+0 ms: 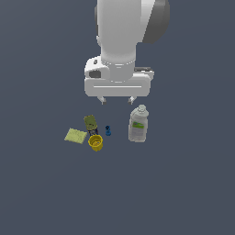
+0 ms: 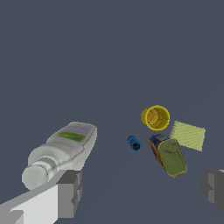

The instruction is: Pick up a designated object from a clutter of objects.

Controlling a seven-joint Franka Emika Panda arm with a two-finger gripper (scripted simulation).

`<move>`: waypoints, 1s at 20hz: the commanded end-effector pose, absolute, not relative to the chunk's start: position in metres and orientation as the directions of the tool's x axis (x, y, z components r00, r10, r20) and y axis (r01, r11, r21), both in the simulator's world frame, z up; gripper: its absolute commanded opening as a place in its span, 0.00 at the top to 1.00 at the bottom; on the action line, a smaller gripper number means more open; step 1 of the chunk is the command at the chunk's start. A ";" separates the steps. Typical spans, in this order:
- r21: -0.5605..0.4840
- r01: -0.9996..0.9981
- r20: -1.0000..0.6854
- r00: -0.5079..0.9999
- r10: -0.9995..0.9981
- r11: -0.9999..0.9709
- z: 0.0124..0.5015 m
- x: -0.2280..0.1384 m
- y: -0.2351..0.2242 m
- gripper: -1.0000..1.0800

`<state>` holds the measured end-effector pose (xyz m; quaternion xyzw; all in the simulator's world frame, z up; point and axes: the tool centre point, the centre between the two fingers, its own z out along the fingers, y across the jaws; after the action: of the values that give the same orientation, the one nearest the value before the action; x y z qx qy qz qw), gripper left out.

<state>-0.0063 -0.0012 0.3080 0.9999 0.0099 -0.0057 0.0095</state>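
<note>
only other thing on my screen is the floor (image 1: 193,197), plain flat slate blue-grey surface, fills the exterior view from left to right and near to far, same even colour in the wrist view, can't tell the material

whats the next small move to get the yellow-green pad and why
Probably shift the open gripper toward the exterior view's left, over the yellow-green pad. It hangs above the gap between blue piece and bottle, not over the pad.
</note>
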 end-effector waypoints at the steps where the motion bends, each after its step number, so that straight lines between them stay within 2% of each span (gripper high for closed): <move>1: 0.019 0.020 -0.012 1.000 0.020 -1.000 0.308 -0.006 -0.001 0.04; 10: 0.036 -0.034 -0.024 0.999 -0.035 -0.999 0.303 -0.010 -0.037 0.04; 20: 0.041 -0.007 -0.027 1.000 -0.008 -0.999 0.297 -0.008 -0.044 0.04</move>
<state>-0.0086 -0.0413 0.2992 0.9997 -0.0081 -0.0128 0.0196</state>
